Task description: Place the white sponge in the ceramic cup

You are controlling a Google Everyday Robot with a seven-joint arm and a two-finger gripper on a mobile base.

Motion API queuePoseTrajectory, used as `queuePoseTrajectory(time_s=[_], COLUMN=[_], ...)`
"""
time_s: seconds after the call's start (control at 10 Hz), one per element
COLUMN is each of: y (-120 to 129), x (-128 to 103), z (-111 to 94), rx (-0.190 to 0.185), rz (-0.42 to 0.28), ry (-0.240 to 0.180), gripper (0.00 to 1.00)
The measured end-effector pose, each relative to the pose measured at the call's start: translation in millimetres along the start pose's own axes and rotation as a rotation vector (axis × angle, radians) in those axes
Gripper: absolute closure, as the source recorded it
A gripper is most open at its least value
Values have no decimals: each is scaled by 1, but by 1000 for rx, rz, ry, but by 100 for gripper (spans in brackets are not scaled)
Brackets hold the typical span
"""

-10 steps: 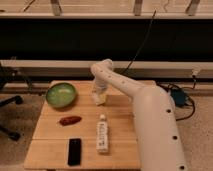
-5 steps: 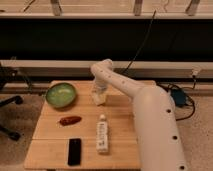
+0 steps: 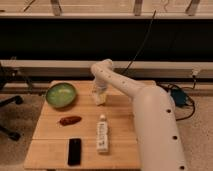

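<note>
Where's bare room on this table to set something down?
Bare wood: the front corner beside the black phone, and between the white bottle and the arm. Crowded: the back, where the gripper is down at the ceramic cup near the green bowl.

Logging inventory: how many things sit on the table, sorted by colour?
Green: 1, bowl
Reddish-brown: 1, oblong item
Black: 1, flat device
White: 2, bottle and ceramic cup
Total: 5
The pincer is down at the cup.

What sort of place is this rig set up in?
Probably a lab or office test area: a small wooden table, a rolling chair's base at the picture's left, and cables on the floor. The gripper sits over the table's far edge, beside the green bowl.
</note>
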Motion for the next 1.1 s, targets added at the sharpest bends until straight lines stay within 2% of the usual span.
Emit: queuePoseTrajectory(time_s=[0.5,0.7,0.9,1.1], y=[0,6,9,9], x=[1,5,5,4], z=[-1,-9,-35,-83], rx=[-1,14,72,148], rz=[0,0,-3,-8], ry=[1,13,3,-12], gripper=[90,90,90,90])
